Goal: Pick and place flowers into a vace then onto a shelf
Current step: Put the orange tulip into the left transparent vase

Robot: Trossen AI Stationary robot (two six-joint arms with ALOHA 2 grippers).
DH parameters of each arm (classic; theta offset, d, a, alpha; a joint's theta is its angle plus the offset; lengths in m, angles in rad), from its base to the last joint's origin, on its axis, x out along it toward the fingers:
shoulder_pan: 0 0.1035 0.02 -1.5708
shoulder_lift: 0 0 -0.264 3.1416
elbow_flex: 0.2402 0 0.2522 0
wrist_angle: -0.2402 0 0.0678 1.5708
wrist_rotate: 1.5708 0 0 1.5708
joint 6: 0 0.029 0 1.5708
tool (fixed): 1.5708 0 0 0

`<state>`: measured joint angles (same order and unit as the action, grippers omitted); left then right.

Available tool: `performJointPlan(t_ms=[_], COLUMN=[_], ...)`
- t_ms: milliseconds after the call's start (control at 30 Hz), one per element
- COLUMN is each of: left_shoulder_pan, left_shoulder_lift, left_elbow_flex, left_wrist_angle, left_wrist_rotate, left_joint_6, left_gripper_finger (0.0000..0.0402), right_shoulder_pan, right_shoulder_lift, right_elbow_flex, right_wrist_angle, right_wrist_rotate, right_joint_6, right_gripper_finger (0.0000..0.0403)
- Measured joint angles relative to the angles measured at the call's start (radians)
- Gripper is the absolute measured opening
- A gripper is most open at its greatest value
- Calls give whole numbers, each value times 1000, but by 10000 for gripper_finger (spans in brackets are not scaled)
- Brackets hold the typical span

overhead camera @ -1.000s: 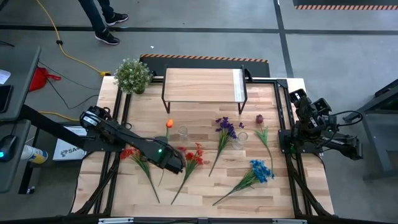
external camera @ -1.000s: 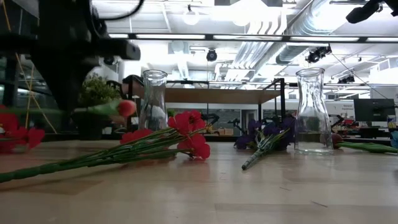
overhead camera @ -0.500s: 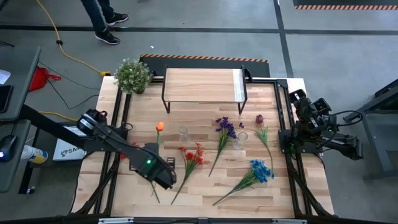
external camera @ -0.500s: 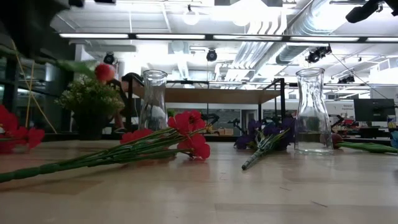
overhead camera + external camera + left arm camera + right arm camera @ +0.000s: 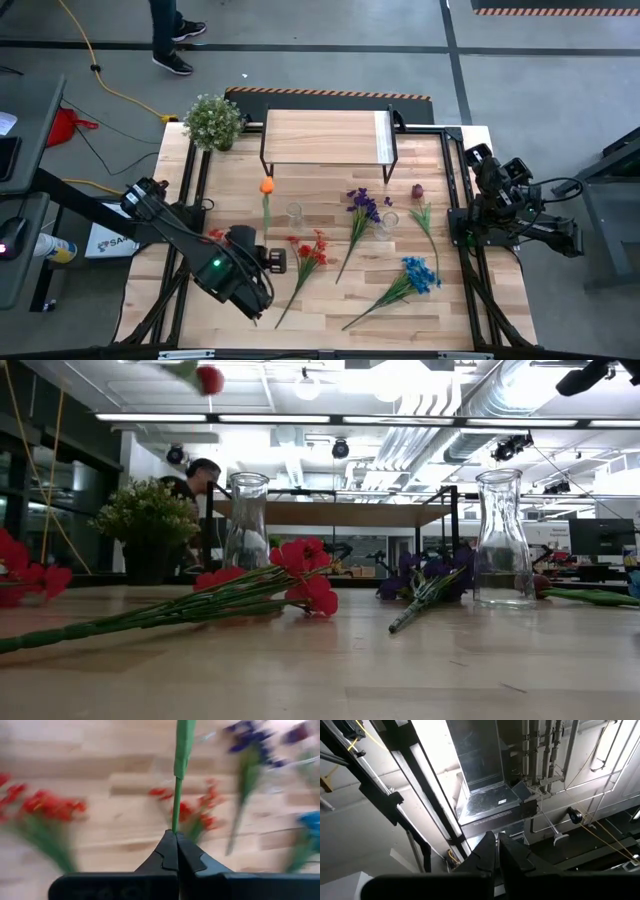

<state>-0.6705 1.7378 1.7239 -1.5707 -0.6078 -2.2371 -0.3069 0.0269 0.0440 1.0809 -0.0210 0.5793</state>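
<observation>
My left gripper [image 5: 266, 243] is above the table's near-left part, shut on the orange tulip [image 5: 266, 186]. The tulip's bud [image 5: 208, 378] shows high up in the low view. Two glass vases [image 5: 293, 213] [image 5: 389, 220] stand upright on the table. Red clusters [image 5: 311, 250], a purple bunch [image 5: 362, 205], a blue bunch [image 5: 418, 272] and a dark red rosebud [image 5: 417, 190] lie flat on the wood. The shelf [image 5: 328, 138] stands at the far edge. My right gripper [image 5: 495, 851] is shut, parked off the table's right edge and pointing up. My left gripper pinches the tulip's green stem [image 5: 175, 822] between its two fingertips, near the stem's lower end. The stem runs on ahead of the fingers, roughly in line with them, toward the far edge. The tulip is lifted clear of the table, with its bud end highest.
A bushy potted plant [image 5: 213, 120] stands at the far-left corner. More red flowers [image 5: 213, 238] lie partly under my left arm. A person [image 5: 170, 30] walks beyond the far edge. Bare wood shows along the near edge [image 5: 330, 335].
My left gripper has risen almost straight up, carrying the tulip. The bud has climbed from about vase-middle height to the top of the low view, and the stem has swung round toward the far edge.
</observation>
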Motion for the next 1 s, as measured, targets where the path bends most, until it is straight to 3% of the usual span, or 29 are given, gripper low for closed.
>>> performJointPlan(t_ms=[233,733,1000], left_shoulder_pan=[2,8,48], left_shoulder_lift=[0,0,0], left_elbow_flex=[63,78,78], left_wrist_angle=[-1,0,0], left_wrist_rotate=[-182,-706,-821], left_joint_6=[118,415,535], left_gripper_finger=[20,20,20], right_shoulder_pan=[0,0,0], right_shoulder_lift=[0,0,0], right_elbow_flex=[0,0,0], right_wrist_angle=[0,0,1], right_wrist_rotate=[-20,-23,-42], right_joint_6=[8,7,8], right_gripper_finger=[12,12,12])
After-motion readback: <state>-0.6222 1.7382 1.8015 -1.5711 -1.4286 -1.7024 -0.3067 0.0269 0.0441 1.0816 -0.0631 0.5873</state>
